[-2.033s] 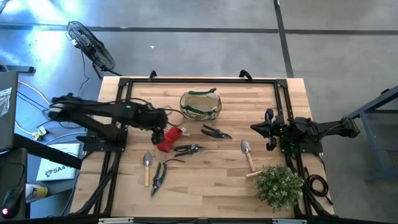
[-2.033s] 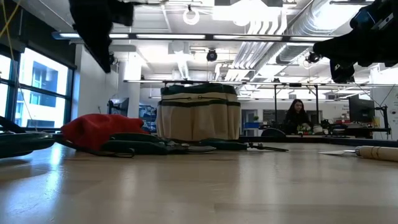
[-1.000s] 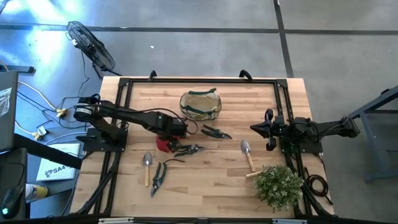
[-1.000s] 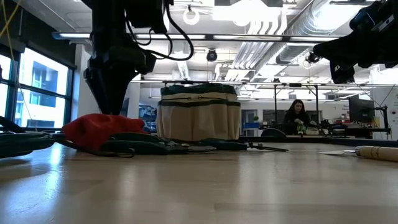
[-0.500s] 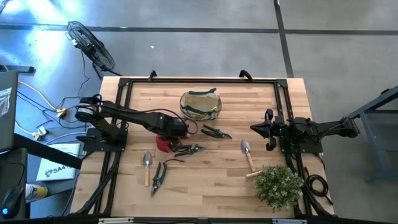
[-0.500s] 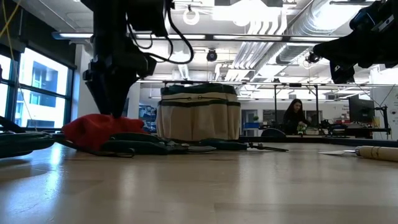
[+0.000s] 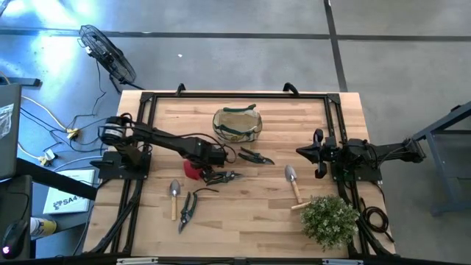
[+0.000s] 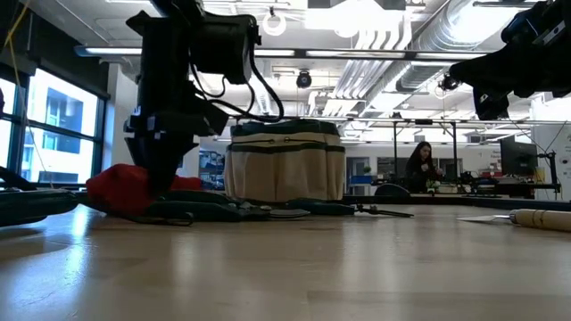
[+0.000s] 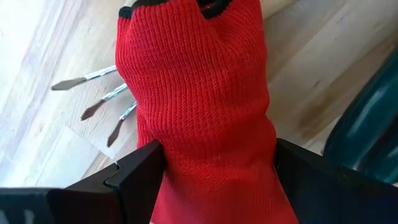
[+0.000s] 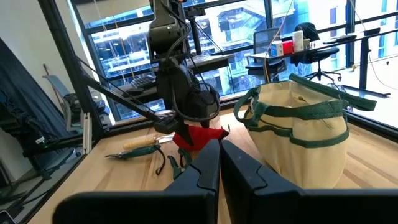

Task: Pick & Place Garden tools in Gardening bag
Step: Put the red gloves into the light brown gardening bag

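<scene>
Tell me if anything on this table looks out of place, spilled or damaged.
Nothing stands out. The gardening bag stands upright, and the trowels and shears lie scattered flat on the table, waiting to be packed. The left gripper is open astride the red glove, and the right gripper is shut, parked at the side.

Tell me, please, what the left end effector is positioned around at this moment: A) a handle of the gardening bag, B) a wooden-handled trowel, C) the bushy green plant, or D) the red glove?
D: in the left wrist view the open left end effector has its dark fingers on either side of the red glove, and the high view shows that arm lowered onto the glove.
</scene>
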{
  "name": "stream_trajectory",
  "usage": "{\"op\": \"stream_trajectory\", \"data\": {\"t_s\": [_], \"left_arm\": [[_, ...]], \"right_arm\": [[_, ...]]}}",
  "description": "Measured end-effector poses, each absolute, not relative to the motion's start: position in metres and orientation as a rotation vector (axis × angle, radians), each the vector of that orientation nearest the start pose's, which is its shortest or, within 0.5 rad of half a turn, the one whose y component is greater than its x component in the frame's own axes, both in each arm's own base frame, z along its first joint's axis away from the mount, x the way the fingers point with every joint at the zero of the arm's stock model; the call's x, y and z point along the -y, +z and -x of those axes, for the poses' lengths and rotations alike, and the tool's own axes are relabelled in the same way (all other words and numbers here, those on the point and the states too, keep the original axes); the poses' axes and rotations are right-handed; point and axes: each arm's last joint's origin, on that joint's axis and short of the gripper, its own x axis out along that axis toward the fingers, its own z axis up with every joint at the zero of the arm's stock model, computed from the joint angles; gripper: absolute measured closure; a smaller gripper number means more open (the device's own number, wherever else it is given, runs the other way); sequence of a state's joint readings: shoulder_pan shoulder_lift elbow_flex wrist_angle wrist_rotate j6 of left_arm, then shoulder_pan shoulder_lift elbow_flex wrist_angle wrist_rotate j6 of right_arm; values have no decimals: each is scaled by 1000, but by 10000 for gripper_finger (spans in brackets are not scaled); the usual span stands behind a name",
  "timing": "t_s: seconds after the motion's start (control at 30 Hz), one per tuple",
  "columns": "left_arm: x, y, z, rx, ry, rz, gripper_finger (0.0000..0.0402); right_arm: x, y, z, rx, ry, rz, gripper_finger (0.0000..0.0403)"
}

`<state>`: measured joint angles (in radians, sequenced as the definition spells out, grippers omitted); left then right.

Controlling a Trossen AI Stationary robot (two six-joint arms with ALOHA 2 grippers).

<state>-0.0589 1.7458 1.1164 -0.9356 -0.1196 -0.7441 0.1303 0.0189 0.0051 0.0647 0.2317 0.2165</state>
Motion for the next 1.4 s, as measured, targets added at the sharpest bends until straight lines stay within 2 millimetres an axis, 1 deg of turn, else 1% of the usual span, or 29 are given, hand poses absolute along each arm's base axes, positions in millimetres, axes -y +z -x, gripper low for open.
{"op": "stream_trajectory", "data": {"t_s": [0.23, 0.33, 0.47, 0.73, 0.8, 1.07, 1.17, 1.27, 1.4], "left_arm": [[14, 171, -300, -1449, 617, 443, 119], [14, 171, -300, -1448, 618, 442, 139], [14, 171, -300, -1446, 620, 445, 193], [14, 171, -300, -1443, 628, 453, 337], [14, 171, -300, -1441, 631, 454, 359], [13, 172, -301, -1416, 649, 442, 359], [14, 176, -300, -1428, 648, 444, 359], [14, 186, -302, -1440, 652, 437, 359], [13, 210, -309, -1433, 657, 381, 359]], "right_arm": [[-6, 170, -98, 61, -96, -226, 398], [-6, 170, -98, 61, -96, -223, 398], [-6, 170, -98, 61, -96, -223, 398], [-6, 170, -98, 61, -96, -222, 398], [-6, 170, -98, 61, -96, -222, 398], [-6, 171, -98, 74, -98, -225, 398], [-6, 172, -98, 81, -97, -219, 398], [-6, 174, -97, 99, -97, -206, 398], [-6, 174, -97, 104, -98, -204, 398]]}}
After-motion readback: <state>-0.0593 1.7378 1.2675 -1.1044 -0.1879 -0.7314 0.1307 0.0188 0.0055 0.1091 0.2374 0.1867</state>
